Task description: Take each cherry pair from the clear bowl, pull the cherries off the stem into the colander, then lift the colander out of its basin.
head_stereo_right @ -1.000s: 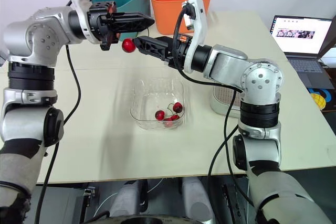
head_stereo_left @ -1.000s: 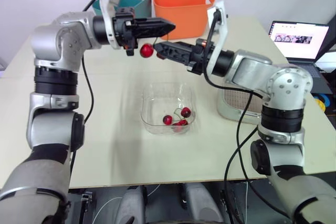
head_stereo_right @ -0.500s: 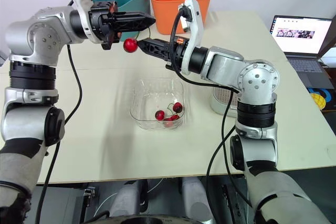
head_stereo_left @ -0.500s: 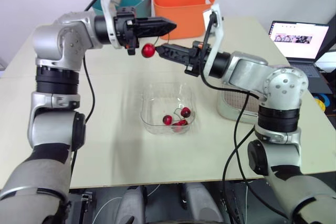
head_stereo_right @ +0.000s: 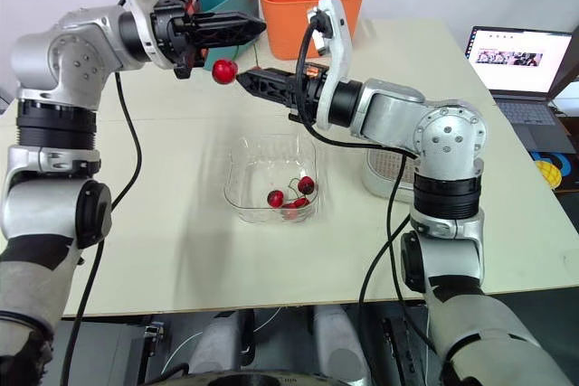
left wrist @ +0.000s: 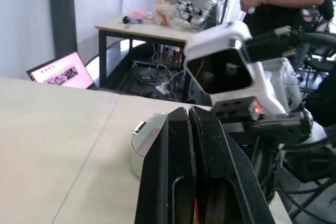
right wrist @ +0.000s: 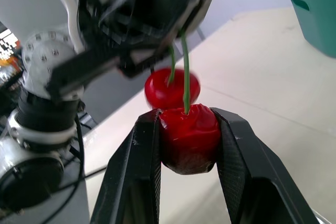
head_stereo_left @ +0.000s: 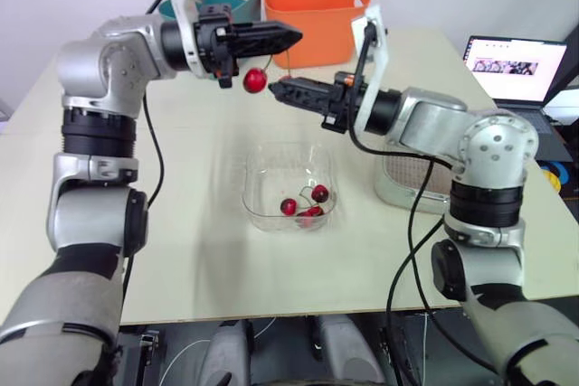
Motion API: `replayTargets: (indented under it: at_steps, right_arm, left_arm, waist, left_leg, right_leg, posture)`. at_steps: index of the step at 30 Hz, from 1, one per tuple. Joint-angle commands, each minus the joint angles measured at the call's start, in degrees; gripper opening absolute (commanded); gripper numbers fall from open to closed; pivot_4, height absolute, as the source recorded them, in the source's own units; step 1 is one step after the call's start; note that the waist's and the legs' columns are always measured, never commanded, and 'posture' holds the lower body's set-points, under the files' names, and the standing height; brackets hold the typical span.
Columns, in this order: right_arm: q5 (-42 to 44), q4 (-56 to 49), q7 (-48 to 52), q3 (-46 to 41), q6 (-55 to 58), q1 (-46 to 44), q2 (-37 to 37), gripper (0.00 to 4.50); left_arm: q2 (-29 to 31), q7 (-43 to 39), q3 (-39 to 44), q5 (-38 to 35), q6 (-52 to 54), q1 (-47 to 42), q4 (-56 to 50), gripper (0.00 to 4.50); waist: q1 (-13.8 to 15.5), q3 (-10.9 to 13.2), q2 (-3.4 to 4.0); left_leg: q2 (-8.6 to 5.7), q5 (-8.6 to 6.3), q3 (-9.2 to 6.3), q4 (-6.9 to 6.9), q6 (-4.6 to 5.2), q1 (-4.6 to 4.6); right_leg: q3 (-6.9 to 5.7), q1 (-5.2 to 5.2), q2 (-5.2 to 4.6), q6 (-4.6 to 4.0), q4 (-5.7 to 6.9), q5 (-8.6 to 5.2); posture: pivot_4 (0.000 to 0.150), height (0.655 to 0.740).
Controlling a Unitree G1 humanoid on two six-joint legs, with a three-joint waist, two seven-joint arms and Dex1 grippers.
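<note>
Above the clear bowl (head_stereo_left: 271, 169), the left claw (head_stereo_left: 297, 39) is pressed together on the stems (right wrist: 185, 72) of a cherry pair (right wrist: 176, 98). The right claw (right wrist: 186, 119) pinches 1 cherry (right wrist: 189, 140), with the other cherry (head_stereo_left: 255, 80) hanging just beside it. More cherries (head_stereo_left: 310, 211) lie inside the bowl.

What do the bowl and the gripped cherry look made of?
Bowl: probably clear rigid plastic; the table shows through its glossy walls, though glass isn't ruled out. Cherry: glossy red skin, slightly wrinkled, on a thin green stem; I cannot tell whether it is real or imitation.
</note>
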Motion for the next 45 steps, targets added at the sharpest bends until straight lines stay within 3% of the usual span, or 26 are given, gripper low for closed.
replayTargets:
  at_steps: [1,10,17,22,27,32,35,41,42,45]
  right_arm:
    - [0.1,-3.2,0.6,0.7,1.8,1.4,-0.5,1.46]
    - [0.6,-5.9,-0.9,-3.5,3.7,3.0,-4.9,1.46]
    - [-4.4,-8.5,5.2,-9.6,3.8,8.4,-23.0,1.46]
    - [-10.5,-8.0,10.2,-12.0,3.7,17.8,-35.1,1.46]
    - [-18.9,-7.1,12.1,-9.7,0.4,25.7,-39.1,1.46]
    - [-25.0,-4.9,13.7,-6.8,-2.0,26.4,-38.7,1.46]
    - [-26.9,-3.9,15.1,-6.5,-2.6,25.8,-38.4,2.12]
    - [-27.6,-2.2,17.5,-8.2,-1.4,23.0,-37.8,4.26]
    - [-27.3,-2.1,18.0,-8.6,-1.1,22.4,-37.7,4.47]
    - [-25.1,-2.0,19.0,-9.9,-0.2,18.5,-35.9,4.47]
  left_arm:
    - [0.5,0.2,2.2,-0.4,-1.1,-2.9,-0.2,0.00]
    - [0.5,0.2,0.6,2.2,-4.1,-0.7,0.5,0.00]
    - [1.1,-0.1,-4.0,9.1,-10.9,5.6,-1.3,0.00]
    - [2.3,-2.0,-6.2,11.4,-12.8,9.1,-3.8,0.00]
    - [2.1,-1.9,-6.7,12.0,-13.1,10.4,-4.9,0.00]
    - [1.7,-1.9,-7.4,12.3,-12.8,11.6,-7.4,0.00]
    - [1.8,-1.8,-7.1,12.2,-12.6,11.5,-7.6,0.00]
    - [2.3,-1.9,-6.2,11.8,-12.4,11.2,-7.2,0.00]
    - [2.5,-1.8,-5.9,11.9,-12.6,11.0,-6.9,0.00]
    - [2.7,-1.9,-4.9,11.5,-12.8,9.7,-5.5,0.00]
  waist:
    - [0.0,0.0,0.00]
    - [0.1,0.0,0.00]
    - [0.8,0.0,0.00]
    - [0.8,0.0,0.00]
    - [0.6,0.0,0.00]
    - [0.3,0.0,0.00]
    - [0.3,0.0,0.00]
    - [0.2,0.0,0.00]
    - [0.1,0.0,0.00]
    - [0.0,0.0,0.00]
  left_leg:
    - [0.00,0.00,0.00,0.00,0.00,0.00]
    - [0.00,0.00,0.00,0.00,0.00,-0.01]
    - [-0.03,0.00,0.03,-0.01,0.00,-0.03]
    - [-0.02,0.00,0.04,-0.03,0.00,-0.02]
    - [-0.02,0.00,0.08,-0.01,0.00,0.03]
    - [-0.02,0.00,0.13,-0.01,0.01,0.04]
    - [-0.02,0.00,0.12,-0.01,0.00,0.03]
    - [-0.03,0.00,0.12,-0.01,0.00,0.03]
    - [-0.03,0.00,0.12,-0.01,0.00,0.03]
    - [-0.02,0.00,0.12,0.00,0.01,0.04]
  right_leg:
    - [0.00,0.00,0.00,0.00,0.00,0.00]
    - [0.00,0.00,-0.01,0.00,-0.01,0.00]
    - [0.01,0.01,-0.04,0.03,-0.11,-0.07]
    - [0.02,0.01,-0.03,0.08,-0.11,-0.19]
    - [0.08,0.03,-0.02,0.04,-0.09,-0.23]
    - [0.13,0.00,-0.01,0.06,-0.08,-0.22]
    - [0.12,0.00,-0.01,0.10,-0.09,-0.20]
    - [0.12,0.00,-0.01,0.09,-0.09,-0.21]
    - [0.12,0.00,-0.01,0.10,-0.09,-0.21]
    - [0.12,0.00,0.00,0.14,-0.08,-0.18]
  posture:
    - [0.150,0.7400]
    - [0.150,0.7400]
    - [0.150,0.7400]
    - [0.150,0.7400]
    - [0.150,0.7400]
    - [0.150,0.7400]
    - [0.150,0.7400]
    - [0.150,0.7400]
    - [0.150,0.7400]
    - [0.150,0.7400]
